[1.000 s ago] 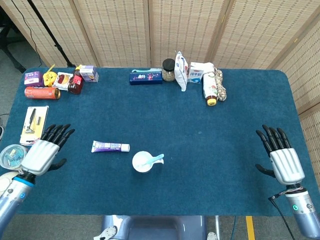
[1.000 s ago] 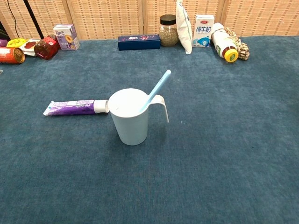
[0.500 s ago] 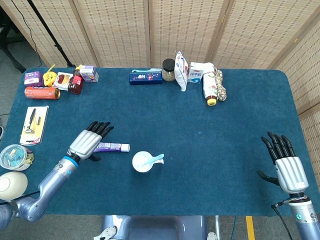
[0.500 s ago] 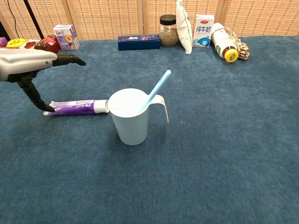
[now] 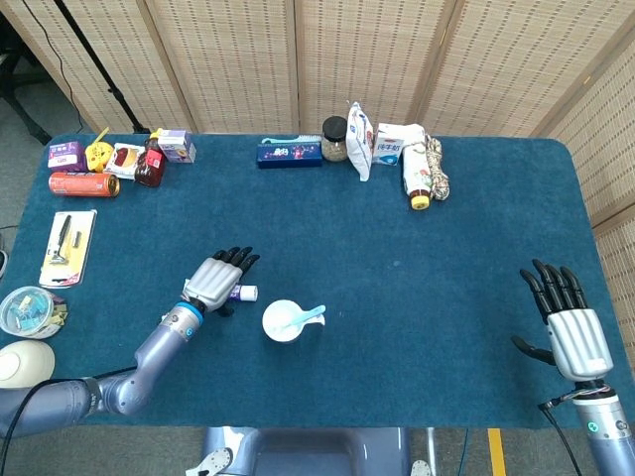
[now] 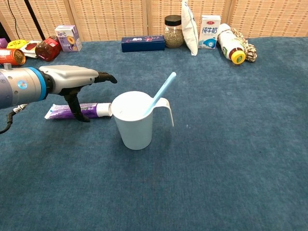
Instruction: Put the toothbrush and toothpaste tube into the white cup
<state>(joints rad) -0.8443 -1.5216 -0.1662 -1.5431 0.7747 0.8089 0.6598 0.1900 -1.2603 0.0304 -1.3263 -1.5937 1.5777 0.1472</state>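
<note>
Toothpaste tube (image 6: 77, 110): purple and white, lying flat on the blue surface (image 6: 231, 144), cap end just beside the white cup; outside the cup.
Toothbrush (image 6: 160, 94): light blue handle, standing tilted inside the white cup, upper end leaning toward the cup's handle.
White cup (image 6: 134, 120): upright near the middle of the surface, handle on the side away from the tube.
Left hand (image 6: 72, 77): held over the toothpaste tube, fingers (image 6: 103, 77) stretched out and apart, thumb pointing down to the surface beside the tube; whether it touches the tube cannot be told; nothing gripped. In the head view the hand (image 5: 216, 281) covers most of the tube, only the cap end showing.
Right hand (image 5: 571, 332): at the far right edge of the surface, well apart from the cup, fingers spread, holding nothing.
Back row: dark blue box (image 6: 142, 43), glass jar (image 6: 173, 31), white pouch (image 6: 188, 26), milk carton (image 6: 210, 25), bottle with yellow cap (image 6: 230, 47).
Back left corner: small carton (image 6: 67, 37), red can (image 6: 10, 56).
</note>
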